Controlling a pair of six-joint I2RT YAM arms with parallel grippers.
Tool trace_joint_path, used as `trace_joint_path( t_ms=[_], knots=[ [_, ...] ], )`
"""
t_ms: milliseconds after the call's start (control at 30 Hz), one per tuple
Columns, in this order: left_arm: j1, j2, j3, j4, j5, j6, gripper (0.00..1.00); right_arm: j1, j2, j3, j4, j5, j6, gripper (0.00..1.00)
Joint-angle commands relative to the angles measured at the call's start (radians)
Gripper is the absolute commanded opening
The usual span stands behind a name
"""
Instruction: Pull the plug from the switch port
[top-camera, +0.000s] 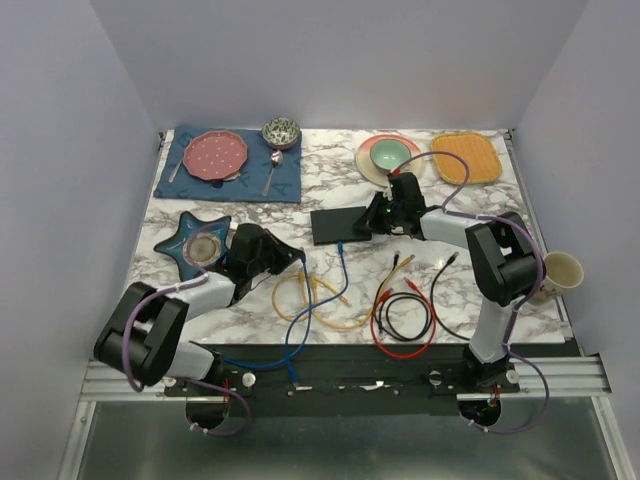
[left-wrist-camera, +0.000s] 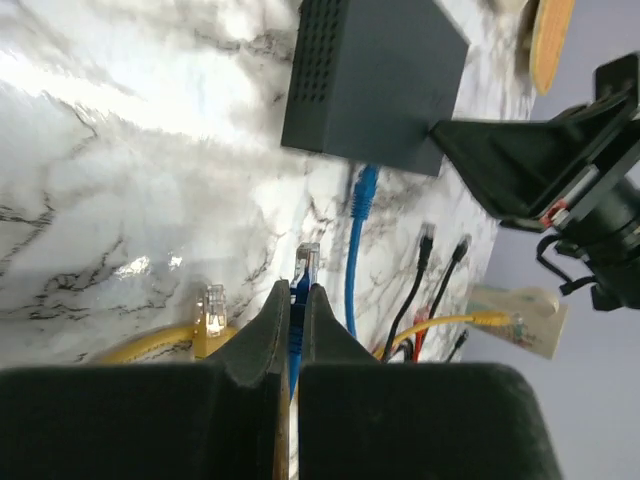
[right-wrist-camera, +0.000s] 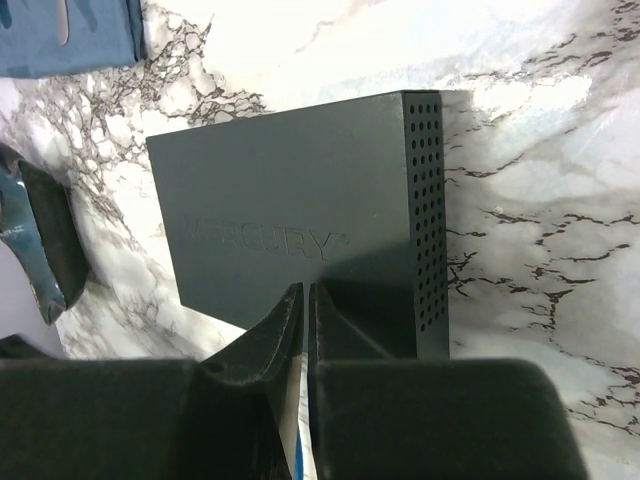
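The switch (top-camera: 338, 224) is a flat matte-black box lying mid-table; it also shows in the left wrist view (left-wrist-camera: 380, 70) and the right wrist view (right-wrist-camera: 290, 210). My right gripper (top-camera: 383, 213) is shut, its tips (right-wrist-camera: 305, 290) resting on the switch's top near its right end. My left gripper (top-camera: 298, 258) is shut on a blue cable (left-wrist-camera: 293, 330) just behind its clear plug (left-wrist-camera: 307, 262), which is free and away from the switch. A second blue plug (left-wrist-camera: 365, 188) touches the switch's near edge; I cannot tell whether it sits in a port.
Loose yellow cables (top-camera: 320, 300) and red and black cables (top-camera: 402, 322) lie in front of the switch. A dark blue star dish (top-camera: 198, 245) is left of my left gripper. A blue mat with a pink plate (top-camera: 215, 155), stacked bowls (top-camera: 388, 155), an orange mat (top-camera: 466, 157) and a cup (top-camera: 560, 270) stand around.
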Motion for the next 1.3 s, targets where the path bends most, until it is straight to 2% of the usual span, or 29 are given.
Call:
trace_joint_path(
  t_ms=[0,100,167,267,433,567,633,800,933,1100,1267],
  knots=[
    [0.006,-0.153,0.071,-0.294,-0.209,0.138,0.31,0.004,0.024,-0.009,-0.037,0.038,-0.009,0.14],
    [0.006,-0.138,0.114,-0.281,-0.194,0.138,0.53,0.004,0.015,-0.003,-0.037,0.04,-0.014,0.14],
    [0.003,-0.097,0.159,-0.25,-0.137,0.13,0.56,0.004,0.012,0.009,-0.04,0.037,-0.017,0.14],
    [-0.027,0.0,0.215,-0.201,-0.066,0.096,0.57,0.002,0.018,0.023,-0.044,0.029,-0.018,0.14],
    [-0.122,0.121,0.298,-0.156,-0.065,0.073,0.59,0.004,0.032,0.026,-0.046,0.023,-0.018,0.14],
    [-0.141,0.248,0.343,-0.059,-0.008,0.027,0.56,0.004,0.046,0.031,-0.046,0.017,-0.015,0.14],
    [-0.139,0.32,0.338,-0.002,0.036,-0.003,0.52,0.004,0.05,0.032,-0.046,0.012,-0.015,0.14],
    [-0.133,0.439,0.334,0.101,0.083,-0.057,0.5,0.004,0.06,0.037,-0.047,0.005,-0.02,0.14],
    [-0.129,0.477,0.343,0.146,0.115,-0.08,0.49,0.002,0.066,0.038,-0.049,0.006,-0.018,0.14],
    [-0.112,0.495,0.325,0.18,0.084,-0.117,0.5,0.004,0.073,0.042,-0.049,0.006,-0.017,0.14],
    [-0.089,0.52,0.283,0.25,0.047,-0.218,0.49,0.001,0.078,0.04,-0.049,0.006,-0.017,0.14]
  ],
)
